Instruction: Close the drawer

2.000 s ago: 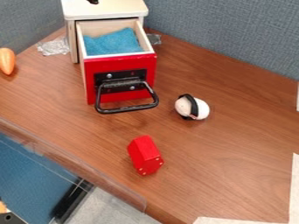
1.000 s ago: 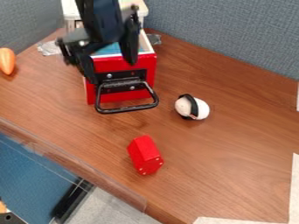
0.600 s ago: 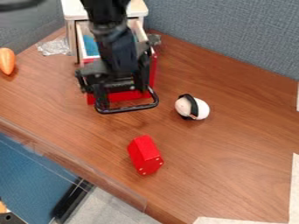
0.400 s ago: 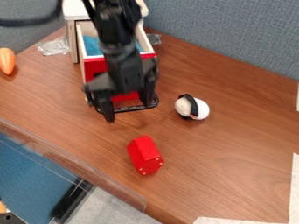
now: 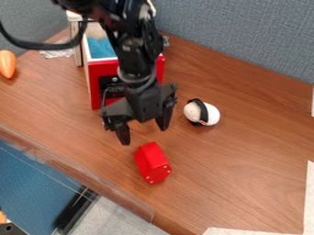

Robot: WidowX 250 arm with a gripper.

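You are holding the gripper (image 5: pixel 144 132) on the near side of the drawer (image 5: pixel 101 69), which is standing pulled out toward you from its cabinet (image 5: pixel 76 27). Its pincer is hanging wide, the two fingers well apart and nothing sitting between them. From there the red front is lying on the far side and a little to the left, and the drawer's long axis is running from near to far, so your closing push is likely needing to go away from you along that line, against the front or the handle (image 5: pixel 104 95). The arm is partly covering that handle, and you cannot tell whether it is touching it. Compared with the last earlier frame, where the fingertips were hanging about the handle, the pincer is now sitting nearer and slightly to the right, while the drawer is showing no clear shift. The blue cloth (image 5: pixel 101 48) is still lying inside it. The red block (image 5: pixel 152 163) is resting in its same spot, just on the near side of the fingertips, so dropping lower or coming nearer could be knocking it. The white ball (image 5: pixel 211 114) is staying put to the right.
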